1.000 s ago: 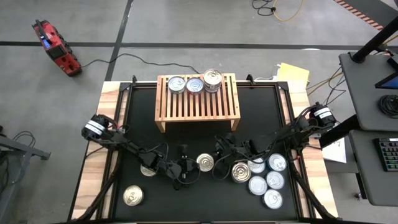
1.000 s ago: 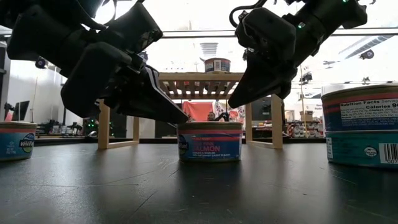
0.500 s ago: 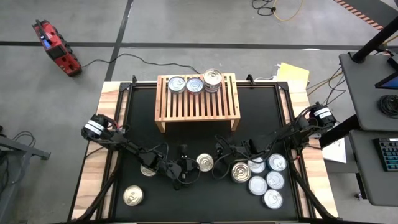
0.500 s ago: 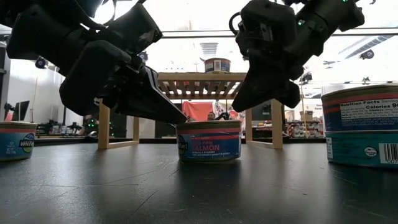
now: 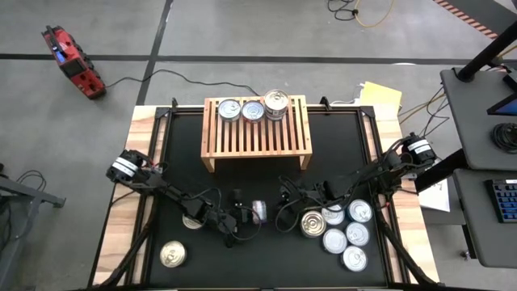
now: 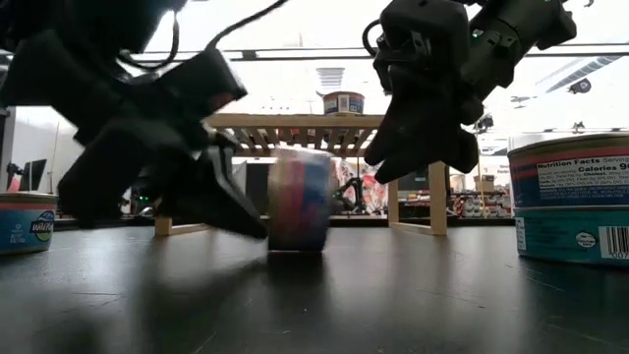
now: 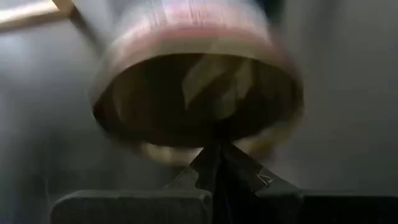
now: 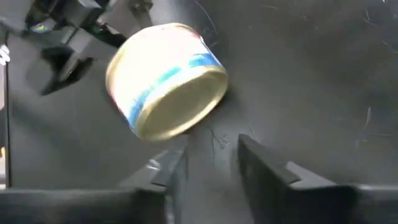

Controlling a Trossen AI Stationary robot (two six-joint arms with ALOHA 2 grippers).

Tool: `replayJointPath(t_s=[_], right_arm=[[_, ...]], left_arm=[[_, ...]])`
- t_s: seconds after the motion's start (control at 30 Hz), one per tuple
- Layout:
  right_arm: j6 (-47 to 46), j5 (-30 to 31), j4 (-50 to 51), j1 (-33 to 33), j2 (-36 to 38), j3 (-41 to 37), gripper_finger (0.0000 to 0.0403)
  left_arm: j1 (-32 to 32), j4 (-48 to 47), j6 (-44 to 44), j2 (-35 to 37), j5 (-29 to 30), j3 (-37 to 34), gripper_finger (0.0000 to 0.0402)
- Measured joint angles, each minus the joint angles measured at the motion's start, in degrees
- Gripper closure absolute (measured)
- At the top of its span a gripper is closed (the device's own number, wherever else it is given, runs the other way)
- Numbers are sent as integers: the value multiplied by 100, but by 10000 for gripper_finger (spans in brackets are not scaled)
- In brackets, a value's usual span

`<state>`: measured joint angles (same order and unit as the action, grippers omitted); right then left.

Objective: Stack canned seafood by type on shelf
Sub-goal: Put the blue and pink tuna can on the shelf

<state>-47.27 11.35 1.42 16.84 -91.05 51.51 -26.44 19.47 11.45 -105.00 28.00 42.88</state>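
Note:
A salmon can (image 5: 258,212) with a red-and-blue label is tipped onto its side at the table's middle (image 6: 300,200); it is blurred. My left gripper (image 5: 242,217) is shut and low on the can's left side (image 7: 214,155). My right gripper (image 8: 211,165) hangs open above and to the right of the can (image 6: 413,157), touching nothing. The wooden shelf (image 5: 257,141) stands at the far middle, with four cans (image 5: 253,110) along its far edge, two of them stacked. My left gripper's shut fingertips (image 7: 214,152) meet the lower rim (image 7: 208,140) of the can's flat end that faces them. They slant down from the table's left. The can is tipped up on its edge on the table, not lifted.
Several silver-lidded cans (image 5: 339,230) cluster at the near right beside my right arm. One can (image 5: 172,254) sits at the near left and another (image 5: 192,220) lies under my left arm. Tall stacked cans (image 6: 570,197) fill the low view's right.
The salmon can has tipped from standing flat, lid up, onto its side and shifted slightly toward the table's left. My left gripper has dipped lower at the can's base. My right gripper has rolled about its own axis while staying in place above the can.

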Motion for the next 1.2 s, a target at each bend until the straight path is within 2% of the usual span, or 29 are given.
replayJointPath(t_s=[0.23,0.5,0.67,0.9,1.2], right_arm=[[239,36,-396,0,0,1,159],[89,-78,-394,4,-6,9,98],[343,-79,-773,15,-208,43,75],[741,-80,-745,14,-569,417,57],[1272,-69,-353,3,-1060,1008,59]], left_arm=[[0,107,25,27,62,28,401],[0,254,-43,27,84,28,401],[0,468,-190,32,90,36,401],[11,584,-220,30,93,36,401],[35,770,-339,23,95,38,401]])
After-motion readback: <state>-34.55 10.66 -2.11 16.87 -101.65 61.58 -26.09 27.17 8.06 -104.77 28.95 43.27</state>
